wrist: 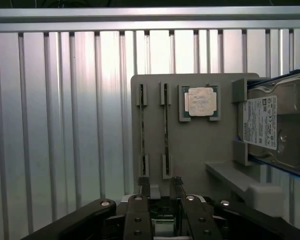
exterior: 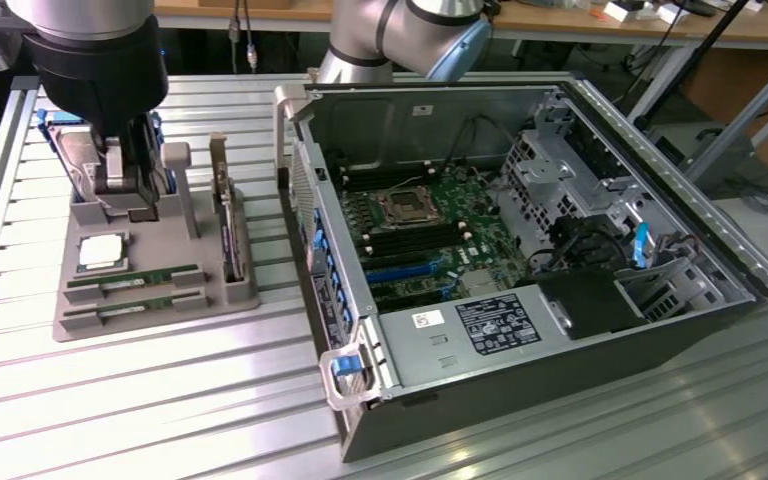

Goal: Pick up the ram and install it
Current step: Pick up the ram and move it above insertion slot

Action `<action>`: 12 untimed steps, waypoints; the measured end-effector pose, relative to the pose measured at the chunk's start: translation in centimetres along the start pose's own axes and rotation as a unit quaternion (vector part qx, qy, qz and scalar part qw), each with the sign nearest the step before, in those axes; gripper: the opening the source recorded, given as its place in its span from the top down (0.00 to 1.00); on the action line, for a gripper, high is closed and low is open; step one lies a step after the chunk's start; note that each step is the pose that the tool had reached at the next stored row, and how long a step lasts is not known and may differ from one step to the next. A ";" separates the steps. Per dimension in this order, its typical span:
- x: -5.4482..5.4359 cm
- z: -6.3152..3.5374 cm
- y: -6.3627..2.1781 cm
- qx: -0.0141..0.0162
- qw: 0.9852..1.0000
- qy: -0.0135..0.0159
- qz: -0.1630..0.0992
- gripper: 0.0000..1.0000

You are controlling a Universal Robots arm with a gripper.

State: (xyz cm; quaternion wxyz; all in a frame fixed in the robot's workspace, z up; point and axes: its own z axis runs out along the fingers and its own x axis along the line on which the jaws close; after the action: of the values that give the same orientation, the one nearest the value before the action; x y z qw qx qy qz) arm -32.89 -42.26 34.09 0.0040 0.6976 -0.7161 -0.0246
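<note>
The end effector (wrist: 160,186) (exterior: 141,212) points straight down from the upright arm (exterior: 91,60), its fingers (wrist: 144,189) spread and pinching nothing. It hangs above the grey holder (wrist: 190,150). The ram (wrist: 165,125) stands in the holder's slots, apart from the fingertips. The slatted metal table (exterior: 157,400) also carries an open computer case (exterior: 518,250) towards the exterior view's right.

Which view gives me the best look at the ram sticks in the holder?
The exterior view: both ram sticks show their green sides, seated in the grey holder. The wrist view looks straight down on them, so each stick is just a thin dark edge in its slot.
</note>
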 end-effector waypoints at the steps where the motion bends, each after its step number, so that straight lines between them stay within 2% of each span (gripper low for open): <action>1: 0.3 0.02 -0.01 0.000 1.000 0.000 0.000 0.70; 4: 0.8 0.08 -0.02 0.000 1.000 0.000 0.000 0.70; 12: 0.9 0.33 -0.03 0.000 1.000 0.000 -0.001 0.70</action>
State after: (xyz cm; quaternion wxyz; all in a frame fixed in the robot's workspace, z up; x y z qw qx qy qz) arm -32.89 -43.12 33.73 0.0040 0.6981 -0.7155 -0.0246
